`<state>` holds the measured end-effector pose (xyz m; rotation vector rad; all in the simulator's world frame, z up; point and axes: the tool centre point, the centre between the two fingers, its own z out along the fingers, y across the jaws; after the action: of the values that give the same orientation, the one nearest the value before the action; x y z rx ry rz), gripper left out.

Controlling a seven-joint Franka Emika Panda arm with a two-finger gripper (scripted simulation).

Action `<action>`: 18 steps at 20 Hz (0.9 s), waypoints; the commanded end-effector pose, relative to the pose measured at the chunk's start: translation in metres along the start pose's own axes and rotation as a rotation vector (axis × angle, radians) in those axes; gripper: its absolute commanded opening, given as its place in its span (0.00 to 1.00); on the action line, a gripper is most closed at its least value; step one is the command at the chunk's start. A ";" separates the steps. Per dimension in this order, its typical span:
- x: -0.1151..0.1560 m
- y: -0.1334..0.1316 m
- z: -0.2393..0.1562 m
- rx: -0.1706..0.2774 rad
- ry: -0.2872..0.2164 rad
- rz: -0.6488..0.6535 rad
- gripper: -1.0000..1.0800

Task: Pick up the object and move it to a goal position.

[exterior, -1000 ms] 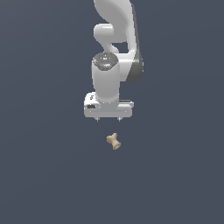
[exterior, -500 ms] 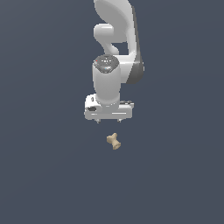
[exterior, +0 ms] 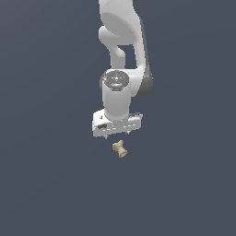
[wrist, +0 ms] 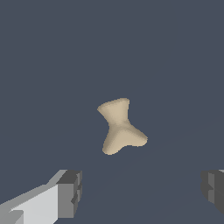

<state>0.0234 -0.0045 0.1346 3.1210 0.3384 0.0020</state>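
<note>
We're looking at a plain dark grey counter (exterior: 46,184), and dead centre in the exterior view the white arm (exterior: 122,55) reaches down, its top cut off by the frame. The gripper (exterior: 117,135) hangs just above the object (exterior: 120,149), a tiny tan bone-shaped piece lying on the counter, apart from the gripper. From out here we can barely make out the fingers, only two small nubs poking below the hand. In the wrist view we get it clearer: one grey-padded finger (wrist: 70,193) on one side, the other finger (wrist: 214,190) clipped by the frame edge, spread wide with nothing between them. The object (wrist: 120,127) lies beyond them, flared ends, narrow waist, untouched.
</note>
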 end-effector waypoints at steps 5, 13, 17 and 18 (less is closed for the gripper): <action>0.018 -0.005 0.025 0.000 -0.002 -0.162 0.96; 0.028 -0.009 0.041 0.002 -0.001 -0.268 0.96; 0.030 -0.010 0.043 0.003 -0.001 -0.281 0.96; 0.029 -0.010 0.043 0.003 -0.001 -0.276 0.96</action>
<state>0.0496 0.0114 0.0915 3.0471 0.7654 -0.0016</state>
